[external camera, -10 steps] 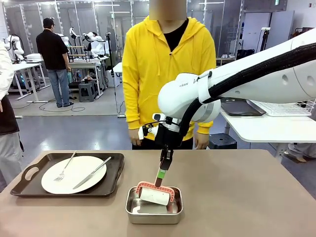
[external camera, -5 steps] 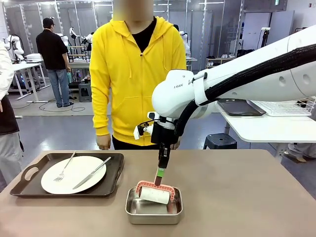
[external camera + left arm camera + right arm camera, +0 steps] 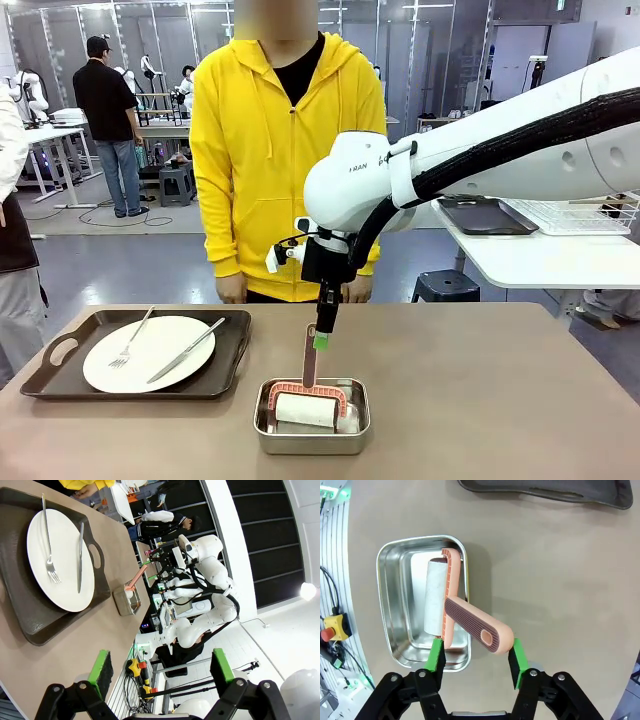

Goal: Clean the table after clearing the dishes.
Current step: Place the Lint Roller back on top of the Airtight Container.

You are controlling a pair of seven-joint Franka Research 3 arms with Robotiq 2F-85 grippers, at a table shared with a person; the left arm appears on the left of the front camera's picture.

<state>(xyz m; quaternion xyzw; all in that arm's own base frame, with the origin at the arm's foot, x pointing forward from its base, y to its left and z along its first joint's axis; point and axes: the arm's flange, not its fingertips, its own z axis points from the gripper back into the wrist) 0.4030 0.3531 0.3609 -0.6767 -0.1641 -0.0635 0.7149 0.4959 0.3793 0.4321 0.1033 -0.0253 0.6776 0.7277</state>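
The table (image 3: 480, 400) has a grey-brown top. At its left a dark tray (image 3: 60, 375) holds a white plate (image 3: 150, 352) with a fork (image 3: 133, 340) and a knife (image 3: 188, 350). My right gripper (image 3: 321, 342) hangs open just above a steel pan (image 3: 262, 425). In the pan lies a lint roller (image 3: 305, 410), its pink handle sticking up towards the fingers. In the right wrist view the handle's end (image 3: 475, 627) sits between the spread jaws of the right gripper (image 3: 477, 645), touching neither. My left gripper (image 3: 160, 665) is open, away from the tray (image 3: 30, 615) and plate (image 3: 60, 560).
A person in a yellow hoodie (image 3: 285, 150) stands at the far edge, hands hanging at table height. A white side table (image 3: 540, 260) with a dark tray stands at the right. The table's right half is bare.
My right gripper has opened and risen a little, letting go of the roller's handle. The roller has settled lower into the pan. The person has stepped to the left.
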